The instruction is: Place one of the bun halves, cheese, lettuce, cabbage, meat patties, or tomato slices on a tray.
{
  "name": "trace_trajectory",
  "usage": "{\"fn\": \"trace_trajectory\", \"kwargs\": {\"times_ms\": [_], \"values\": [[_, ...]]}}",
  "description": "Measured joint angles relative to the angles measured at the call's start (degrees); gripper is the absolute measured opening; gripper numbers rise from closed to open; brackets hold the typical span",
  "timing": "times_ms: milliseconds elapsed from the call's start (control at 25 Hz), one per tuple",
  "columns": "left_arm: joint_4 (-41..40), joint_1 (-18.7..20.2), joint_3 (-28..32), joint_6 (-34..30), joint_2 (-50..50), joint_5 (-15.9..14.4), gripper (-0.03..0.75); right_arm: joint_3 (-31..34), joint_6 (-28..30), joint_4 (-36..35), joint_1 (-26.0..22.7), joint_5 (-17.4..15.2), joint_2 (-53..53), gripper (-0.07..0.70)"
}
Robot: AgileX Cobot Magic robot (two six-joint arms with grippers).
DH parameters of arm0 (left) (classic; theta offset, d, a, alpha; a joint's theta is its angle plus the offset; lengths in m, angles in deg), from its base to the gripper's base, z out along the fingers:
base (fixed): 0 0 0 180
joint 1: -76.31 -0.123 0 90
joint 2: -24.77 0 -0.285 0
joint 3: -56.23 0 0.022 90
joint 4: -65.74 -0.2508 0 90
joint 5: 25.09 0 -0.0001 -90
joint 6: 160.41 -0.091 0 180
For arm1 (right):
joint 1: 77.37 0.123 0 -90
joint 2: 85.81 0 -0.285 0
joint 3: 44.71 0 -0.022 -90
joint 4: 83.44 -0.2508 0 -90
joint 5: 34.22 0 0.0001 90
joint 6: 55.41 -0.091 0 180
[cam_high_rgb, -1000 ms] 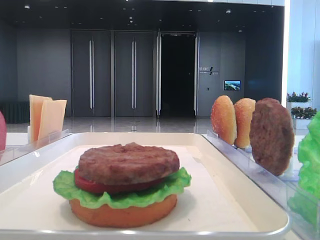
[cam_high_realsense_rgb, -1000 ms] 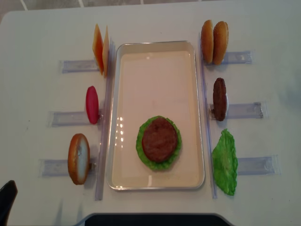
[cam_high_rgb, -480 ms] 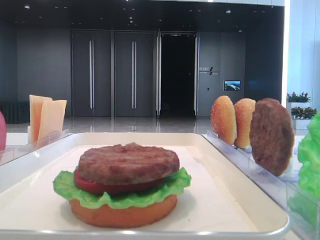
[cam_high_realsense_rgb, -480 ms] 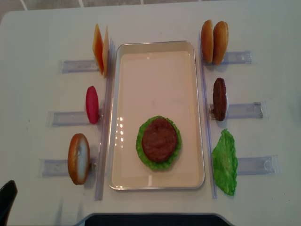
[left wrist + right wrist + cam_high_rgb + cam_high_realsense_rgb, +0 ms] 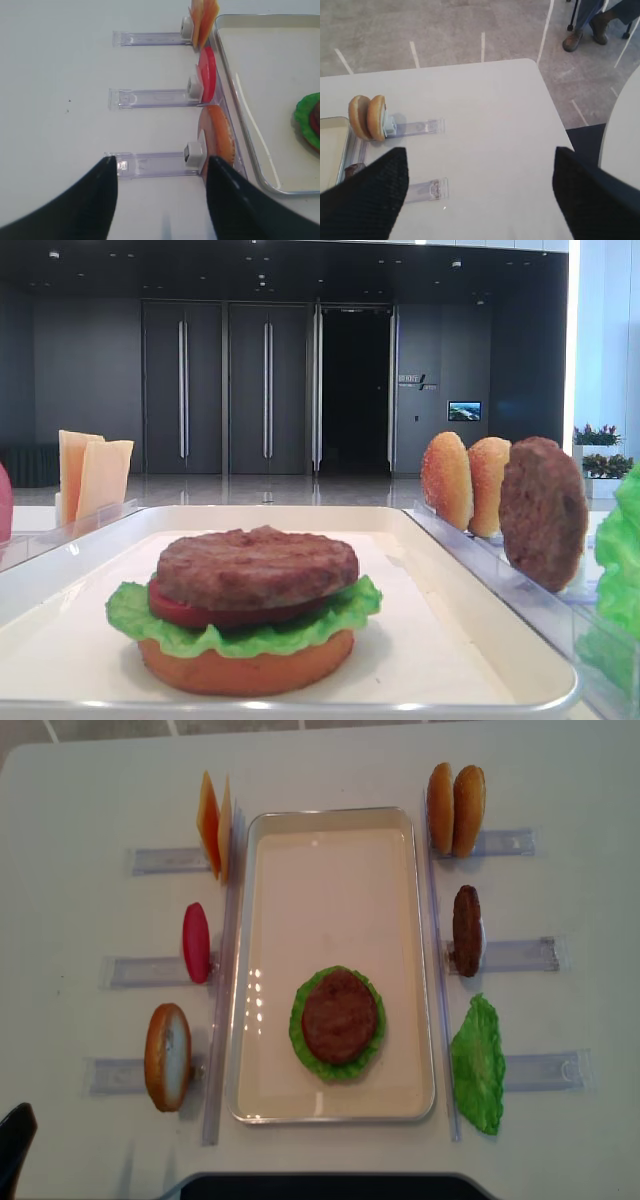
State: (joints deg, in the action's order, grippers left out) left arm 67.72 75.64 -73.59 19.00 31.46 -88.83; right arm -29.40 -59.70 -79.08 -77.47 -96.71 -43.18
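At the near left of the worktop (image 5: 70, 920), just outside the tray (image 5: 243, 970), a bun half (image 5: 167, 1057) stands on edge in its rack (image 5: 115, 1075). Its broad faces turn left and right, and its long axis runs near to far. My left end effector (image 5: 161, 165) hangs released and empty before it; my right end effector (image 5: 479, 155) is released too. The patty (image 5: 340, 1017) tops the stack, so I judge this bun is next. I should pinch across its thin width, lift it straight out and lay it flat.
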Motion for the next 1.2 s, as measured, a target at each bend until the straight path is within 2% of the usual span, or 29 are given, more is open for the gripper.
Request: {"fn": "trace_trajectory", "kwargs": {"times_ms": [120,440,880,1200], "values": [[0.0,0.0,0.0,0.0,0.0,0.0,0.433,4.2,0.2,0.4,0.1,0.0,-6.7,0.582],[0.0,0.0,0.0,0.0,0.0,0.0,0.433,17.0,0.6,1.2,0.1,2.8,-20.7,0.577],[0.0,0.0,0.0,0.0,0.0,0.0,0.433,25.5,2.9,-0.7,0.1,1.0,-34.3,0.577],[0.0,0.0,0.0,0.0,0.0,0.0,0.433,28.4,3.5,-1.5,0.1,-2.4,-35.2,0.577]]}}
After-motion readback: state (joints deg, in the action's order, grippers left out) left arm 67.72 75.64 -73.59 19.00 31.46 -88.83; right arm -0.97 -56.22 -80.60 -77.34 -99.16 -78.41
